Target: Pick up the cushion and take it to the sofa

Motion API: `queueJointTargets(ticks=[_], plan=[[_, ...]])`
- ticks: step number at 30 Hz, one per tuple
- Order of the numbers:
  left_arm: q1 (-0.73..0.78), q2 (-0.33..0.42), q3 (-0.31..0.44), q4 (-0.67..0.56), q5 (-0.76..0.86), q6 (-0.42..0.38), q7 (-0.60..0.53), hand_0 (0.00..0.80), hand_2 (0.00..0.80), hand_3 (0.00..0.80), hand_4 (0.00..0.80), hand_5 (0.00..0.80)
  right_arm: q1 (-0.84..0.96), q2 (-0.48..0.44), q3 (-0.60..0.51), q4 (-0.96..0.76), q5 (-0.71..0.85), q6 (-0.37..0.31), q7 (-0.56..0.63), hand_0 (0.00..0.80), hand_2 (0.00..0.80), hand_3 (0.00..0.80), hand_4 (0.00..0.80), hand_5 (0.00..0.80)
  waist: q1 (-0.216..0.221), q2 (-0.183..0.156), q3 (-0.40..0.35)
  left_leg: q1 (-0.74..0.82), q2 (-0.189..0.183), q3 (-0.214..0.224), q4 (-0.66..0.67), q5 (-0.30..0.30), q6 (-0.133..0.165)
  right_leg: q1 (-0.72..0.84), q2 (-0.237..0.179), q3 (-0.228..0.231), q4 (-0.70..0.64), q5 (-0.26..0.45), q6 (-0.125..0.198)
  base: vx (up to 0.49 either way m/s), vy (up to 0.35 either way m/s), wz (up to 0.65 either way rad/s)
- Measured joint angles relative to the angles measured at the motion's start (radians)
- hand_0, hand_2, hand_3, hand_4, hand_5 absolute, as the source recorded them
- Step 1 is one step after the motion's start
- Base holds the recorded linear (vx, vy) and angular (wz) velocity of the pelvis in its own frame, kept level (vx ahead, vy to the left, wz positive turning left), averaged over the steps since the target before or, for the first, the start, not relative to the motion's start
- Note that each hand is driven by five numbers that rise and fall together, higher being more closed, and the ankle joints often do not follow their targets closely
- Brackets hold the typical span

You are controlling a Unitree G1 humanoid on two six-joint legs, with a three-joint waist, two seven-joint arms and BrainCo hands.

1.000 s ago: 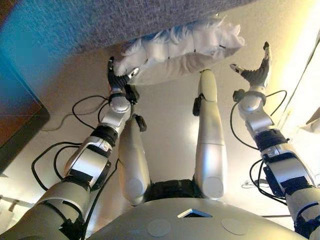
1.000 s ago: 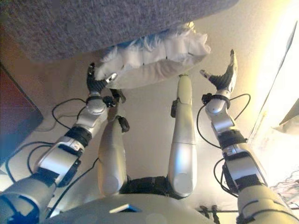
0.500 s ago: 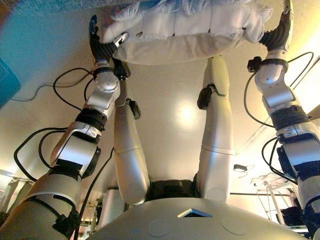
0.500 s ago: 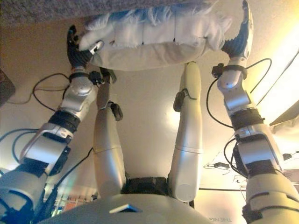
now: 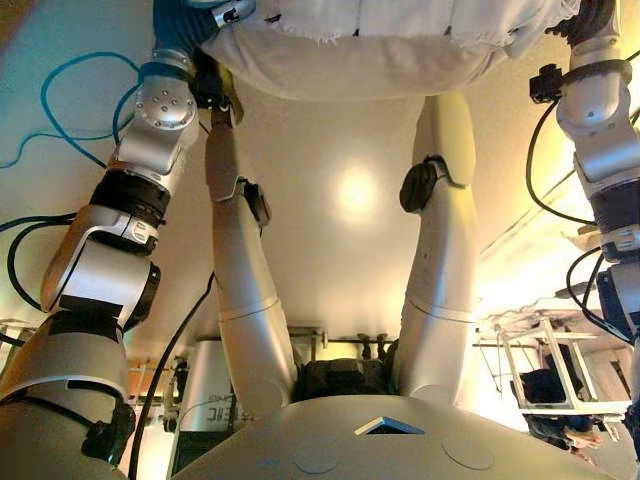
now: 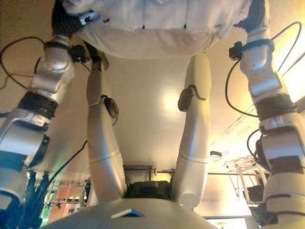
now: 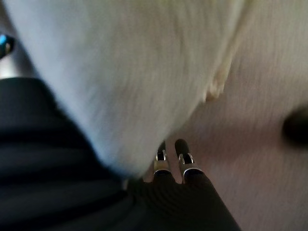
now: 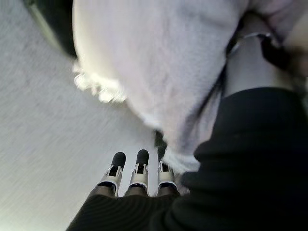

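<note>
The white fluffy cushion (image 5: 370, 45) is held off the floor between my two hands, at the top of the eye views. My left hand (image 5: 183, 22) presses on its left end and my right hand (image 5: 592, 18) on its right end. In the left wrist view the cushion (image 7: 130, 72) lies against the palm and the fingers (image 7: 185, 162) reach straight past it. In the right wrist view the cushion (image 8: 159, 62) also lies against the palm, with the fingers (image 8: 140, 169) straight. A grey textured surface (image 8: 43, 120) shows beyond them; I cannot tell whether it is the sofa.
Beige floor (image 5: 340, 190) lies below the cushion. A white metal rack (image 5: 540, 360) stands at the lower right. A grey box-like unit (image 5: 205, 400) stands at the lower left. A dark cable (image 5: 60, 90) lies on the floor at the left.
My right hand, apart from the cushion a second ago, now presses on its right end. The cushion is clamped between both hands. The camera view has shifted and the grey sofa edge has left it.
</note>
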Motion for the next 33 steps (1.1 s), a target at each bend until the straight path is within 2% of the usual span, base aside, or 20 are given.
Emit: queueJointTargets(ticks=[1, 2, 3, 4, 5, 6, 8, 9, 11, 12, 13, 14, 16, 22, 25, 27, 29, 33], plan=[[-0.038, 0.02, -0.013, -0.057, -0.04, 0.149, -0.021, 0.147, 0.147, 0.147, 0.147, 0.147, -0.001, -0.005, 0.002, 0.002, 0.008, -0.01, 0.027, 0.0, 0.0, 0.0, 0.0, 0.0, 0.004, 0.0, 0.0, 0.0, -0.001, 0.0, 0.001, 0.0, 0.0, -0.004, -0.006, 0.001, 0.01, -0.003, 0.0, 0.002, -0.03, 0.19], [-0.097, 0.047, -0.042, -0.032, -0.071, 0.249, -0.064, 0.433, 0.433, 0.433, 0.433, 0.433, -0.023, -0.011, 0.033, -0.001, 0.052, -0.012, 0.069, 0.0, 0.0, 0.0, 0.0, 0.0, 0.007, 0.0, 0.0, 0.0, -0.005, 0.0, 0.01, -0.001, -0.001, -0.005, -0.012, 0.002, 0.022, -0.006, 0.003, 0.002, -0.025, 0.14], [-0.111, 0.052, -0.042, -0.029, -0.072, 0.259, -0.07, 0.577, 0.577, 0.577, 0.577, 0.577, -0.035, -0.012, 0.042, -0.004, 0.068, -0.013, 0.086, 0.0, 0.0, 0.0, 0.0, 0.0, 0.004, 0.0, 0.0, -0.001, -0.006, -0.001, 0.013, -0.002, -0.003, -0.005, -0.014, 0.003, 0.024, -0.008, 0.003, 0.007, -0.016, 0.07], [-0.116, 0.068, -0.042, -0.03, -0.093, 0.261, -0.101, 0.8, 0.8, 0.8, 0.8, 0.8, -0.044, -0.021, 0.052, -0.007, 0.104, -0.013, 0.117, 0.066, 0.066, 0.066, 0.066, 0.066, 0.003, 0.0, 0.0, -0.003, -0.007, -0.003, 0.019, -0.004, -0.005, -0.005, -0.015, 0.003, 0.028, -0.008, 0.004, 0.0, 0.0, 0.0], [-0.109, 0.07, -0.042, -0.028, -0.139, 0.267, -0.138, 0.8, 0.8, 0.8, 0.8, 0.8, -0.043, -0.039, 0.065, -0.007, 0.142, -0.017, 0.148, 0.631, 0.631, 0.631, 0.631, 0.631, 0.006, 0.0, 0.0, -0.003, -0.007, -0.004, 0.023, -0.005, -0.006, -0.005, -0.015, 0.003, 0.03, -0.008, 0.004, 0.0, 0.0, 0.0], [-0.093, 0.063, -0.042, -0.018, -0.164, 0.265, -0.161, 0.8, 0.8, 0.8, 0.8, 0.8, -0.039, -0.047, 0.074, -0.008, 0.168, -0.025, 0.171, 0.8, 0.8, 0.8, 0.8, 0.8, 0.008, -0.001, 0.0, -0.003, -0.006, -0.005, 0.027, -0.005, -0.006, -0.005, -0.015, 0.003, 0.036, -0.011, 0.003, 0.0, 0.0, 0.0], [-0.038, 0.031, -0.033, -0.007, -0.148, 0.227, -0.147, 0.8, 0.8, 0.8, 0.8, 0.8, -0.023, -0.062, 0.074, -0.025, 0.197, -0.032, 0.204, 0.8, 0.8, 0.8, 0.8, 0.8, 0.011, -0.001, 0.0, -0.003, -0.002, -0.008, 0.031, -0.005, -0.006, 0.0, -0.012, -0.001, 0.04, -0.015, 0.001, -0.008, -0.008, -0.02], [-0.011, 0.022, -0.042, -0.004, 0.058, 0.154, -0.021, 0.8, 0.8, 0.8, 0.8, 0.8, -0.021, -0.063, 0.074, -0.028, 0.2, -0.04, 0.219, 0.8, 0.8, 0.8, 0.8, 0.8, 0.011, -0.001, 0.0, -0.002, 0.0, -0.008, 0.034, -0.005, -0.006, 0.003, -0.012, -0.003, 0.04, -0.015, 0.0, -0.025, -0.001, -0.03], [-0.002, 0.037, -0.124, -0.002, 0.17, 0.1, 0.08, 0.8, 0.8, 0.8, 0.8, 0.8, -0.022, -0.07, 0.08, -0.027, 0.219, -0.048, 0.244, 0.8, 0.8, 0.8, 0.8, 0.8, 0.019, -0.001, 0.001, -0.002, 0.0, -0.01, 0.042, -0.005, -0.006, 0.005, -0.012, -0.003, 0.048, -0.015, 0.0, 0.0, 0.0, 0.0], [0.0, 0.036, -0.125, -0.003, 0.186, 0.095, 0.094, 0.8, 0.8, 0.8, 0.8, 0.8, -0.024, -0.071, 0.079, -0.026, 0.224, -0.047, 0.247, 0.8, 0.8, 0.8, 0.8, 0.8, 0.019, -0.001, 0.001, -0.002, 0.0, -0.01, 0.047, -0.008, -0.003, 0.006, -0.012, -0.002, 0.05, -0.016, 0.0, 0.0, 0.0, 0.0], [0.005, 0.017, -0.104, -0.013, -0.043, 0.158, -0.035, 0.8, 0.8, 0.8, 0.8, 0.8, -0.028, -0.068, 0.079, -0.026, 0.236, -0.046, 0.247, 0.8, 0.8, 0.8, 0.8, 0.8, 0.021, -0.002, 0.001, -0.002, -0.002, -0.011, 0.054, -0.008, -0.003, 0.007, -0.012, -0.001, 0.055, -0.019, 0.003, -0.047, -0.006, -0.02], [0.025, -0.013, -0.049, -0.013, -0.151, 0.192, -0.093, 0.8, 0.8, 0.8, 0.8, 0.8, -0.028, -0.063, 0.079, -0.026, 0.237, -0.045, 0.239, 0.8, 0.8, 0.8, 0.8, 0.8, 0.02, -0.002, 0.001, -0.001, -0.001, -0.012, 0.06, -0.01, -0.005, 0.01, -0.013, 0.0, 0.058, -0.02, 0.003, -0.055, -0.012, -0.01], [0.058, -0.03, -0.042, -0.007, -0.234, 0.199, -0.136, 0.8, 0.8, 0.8, 0.8, 0.8, -0.018, -0.056, 0.075, -0.026, 0.236, -0.045, 0.237, 0.8, 0.8, 0.8, 0.8, 0.8, 0.018, -0.008, 0.005, 0.008, -0.001, -0.013, 0.062, -0.01, -0.006, 0.018, -0.012, 0.0, 0.059, -0.02, 0.004, -0.057, -0.005, -0.03], [0.169, -0.04, -0.043, -0.021, -0.266, 0.199, -0.177, 0.8, 0.8, 0.8, 0.8, 0.8, 0.043, -0.026, 0.069, -0.028, 0.231, -0.032, 0.234, 0.8, 0.8, 0.8, 0.8, 0.8, 0.008, -0.022, 0.012, 0.082, -0.001, -0.013, 0.067, -0.008, -0.011, 0.088, -0.01, 0.004, 0.066, -0.016, -0.003, -0.046, 0.03, -0.08], [0.267, -0.061, 0.016, -0.034, -0.312, 0.184, -0.173, 0.8, 0.8, 0.8, 0.8, 0.8, 0.115, 0.029, 0.041, -0.093, 0.203, -0.041, 0.233, 0.8, 0.8, 0.8, 0.8, 0.8, 0.002, -0.034, 0.015, 0.191, -0.007, -0.013, 0.055, -0.015, -0.012, 0.189, -0.002, 0.017, 0.045, -0.015, 0.002, -0.013, 0.135, -0.23], [0.36, -0.091, 0.04, -0.065, -0.315, 0.152, -0.165, 0.8, 0.8, 0.8, 0.8, 0.8, 0.174, 0.07, 0.013, -0.123, 0.169, -0.054, 0.222, 0.8, 0.8, 0.8, 0.8, 0.8, 0.008, -0.041, 0.013, 0.285, -0.018, -0.037, 0.045, -0.038, -0.02, 0.281, 0.006, 0.033, 0.004, -0.006, 0.01, -0.012, 0.135, -0.41], [0.439, -0.139, 0.055, -0.09, -0.314, 0.123, -0.149, 0.8, 0.8, 0.8, 0.8, 0.8, 0.239, 0.092, -0.017, -0.149, 0.145, -0.065, 0.212, 0.8, 0.8, 0.8, 0.8, 0.8, 0.016, -0.043, 0.012, 0.364, -0.028, -0.032, 0.032, -0.047, -0.017, 0.366, 0.006, 0.052, -0.049, 0.006, 0.027, 0.005, 0.151, -0.3], [0.53, -0.213, 0.051, -0.101, -0.306, 0.117, -0.117, 0.8, 0.8, 0.8, 0.8, 0.8, 0.387, 0.142, -0.091, -0.184, 0.116, -0.077, 0.191, 0.8, 0.8, 0.8, 0.8, 0.8, 0.017, -0.052, 0.014, 0.504, -0.043, -0.008, 0.008, -0.059, 0.001, 0.52, -0.014, 0.04, -0.105, 0.016, 0.047, 0.025, 0.151, -0.05]])
